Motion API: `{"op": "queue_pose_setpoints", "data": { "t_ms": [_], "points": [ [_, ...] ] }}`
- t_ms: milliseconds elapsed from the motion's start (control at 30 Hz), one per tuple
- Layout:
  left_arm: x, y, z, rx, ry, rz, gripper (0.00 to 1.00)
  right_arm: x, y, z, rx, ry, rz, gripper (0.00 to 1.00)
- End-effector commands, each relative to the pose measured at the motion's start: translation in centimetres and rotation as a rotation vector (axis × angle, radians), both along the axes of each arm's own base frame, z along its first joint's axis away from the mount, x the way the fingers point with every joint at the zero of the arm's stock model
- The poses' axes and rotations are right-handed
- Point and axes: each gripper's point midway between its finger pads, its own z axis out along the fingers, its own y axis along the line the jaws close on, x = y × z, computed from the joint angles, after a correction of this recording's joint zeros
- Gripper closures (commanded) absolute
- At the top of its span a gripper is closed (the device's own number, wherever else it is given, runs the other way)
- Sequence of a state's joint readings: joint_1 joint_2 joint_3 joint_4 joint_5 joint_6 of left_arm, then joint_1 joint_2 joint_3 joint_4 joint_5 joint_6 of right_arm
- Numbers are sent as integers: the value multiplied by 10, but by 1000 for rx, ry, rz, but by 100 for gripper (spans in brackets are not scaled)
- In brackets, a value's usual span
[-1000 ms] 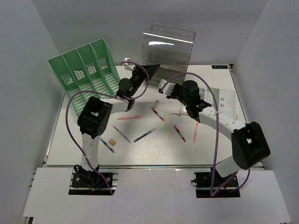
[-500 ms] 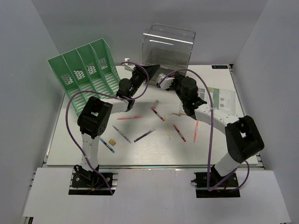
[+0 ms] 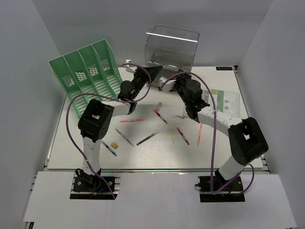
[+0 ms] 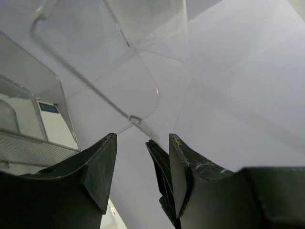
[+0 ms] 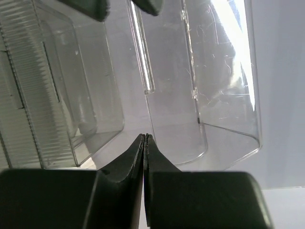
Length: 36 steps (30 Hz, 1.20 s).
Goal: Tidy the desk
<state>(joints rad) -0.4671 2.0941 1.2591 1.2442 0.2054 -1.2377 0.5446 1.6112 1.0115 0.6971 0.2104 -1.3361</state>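
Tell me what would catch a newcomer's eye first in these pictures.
Both arms reach toward the clear plastic box at the back middle of the desk, with the left gripper open and the right gripper shut, both close to it. A green file rack stands at the back left, and coloured pens lie scattered across the middle of the desk.

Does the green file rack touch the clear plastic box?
Apart. The top view shows a plain gap between the green file rack and the clear plastic box.
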Motion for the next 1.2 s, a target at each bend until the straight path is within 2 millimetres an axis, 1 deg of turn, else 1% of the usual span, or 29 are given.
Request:
{"op": "queue_pose_setpoints", "data": {
  "t_ms": [0, 67, 100, 133, 200, 233, 267, 300, 333, 367, 433, 467, 500, 567, 600, 633, 667, 700, 767, 800, 833, 867, 967, 1000, 1067, 1167],
  "points": [
    [-20, 12, 46, -41, -87, 11, 42, -3, -3, 49, 62, -146, -4, 97],
    [-20, 19, 44, -42, -82, 27, 39, -3, -4, 50, 66, -139, -6, 97],
    [-24, 22, 39, -37, -71, 32, 37, -2, -5, 50, 68, -138, -10, 97],
    [-27, 25, 41, -43, -77, 37, 37, -2, -4, 50, 70, -136, -7, 96],
    [-32, 27, 37, -37, -71, 40, 37, -1, -6, 50, 74, -131, -11, 96],
    [-36, 30, 32, -30, -59, 43, 38, -1, -5, 50, 75, -130, -11, 97],
    [-38, 31, 32, -27, -58, 47, 39, -1, -5, 49, 79, -127, -9, 97],
    [-36, 37, 27, -15, -51, 63, 41, -2, -5, 51, 83, -131, -10, 97],
    [-39, 39, 22, -6, -37, 67, 45, -2, -4, 52, 85, -129, -7, 97],
    [-39, 40, 18, -1, -28, 78, 54, -1, -5, 54, 95, -130, -9, 97],
    [-38, 40, 6, 26, 6, 85, 64, -1, -5, 54, 98, -121, -8, 97],
    [-35, 40, -1, 48, 30, 91, 72, 0, -5, 53, 102, -114, -7, 97],
    [-32, 39, -6, 62, 48, 98, 75, 0, -5, 55, 105, -116, -7, 97],
    [-26, 39, -8, 96, 55, 120, 81, 0, -6, 56, 115, -114, -8, 97],
    [-20, 38, -19, 129, 100, 127, 82, 0, -6, 56, 117, -110, -9, 97],
    [-16, 38, -20, 144, 104, 139, 82, 0, -6, 57, 119, -111, -7, 97],
    [-9, 36, -18, 158, 105, 153, 85, 0, -4, 56, 123, -106, -3, 97],
    [-4, 36, -25, 177, 140, 162, 86, 0, -5, 57, 129, -103, -6, 97],
    [7, 35, -22, 183, 137, 187, 86, 1, -5, 55, 129, -97, -7, 97],
    [12, 34, -27, 193, 156, 194, 86, 2, -6, 57, 134, -100, -8, 98],
    [16, 33, -26, 193, 157, 200, 85, 1, -4, 57, 137, -100, -2, 97],
    [24, 30, -25, 196, 157, 206, 84, 1, -4, 59, 140, -102, -1, 98],
    [36, 29, -21, 185, 152, 228, 82, 1, -4, 61, 143, -101, -4, 98],
    [43, 29, -21, 178, 151, 243, 82, 1, -4, 61, 145, -100, -2, 98],
    [48, 28, -19, 161, 150, 250, 81, 1, -4, 61, 147, -98, -2, 98],
    [50, 27, -18, 154, 142, 249, 81, 1, -6, 60, 149, -93, -3, 98]
  ]
}}
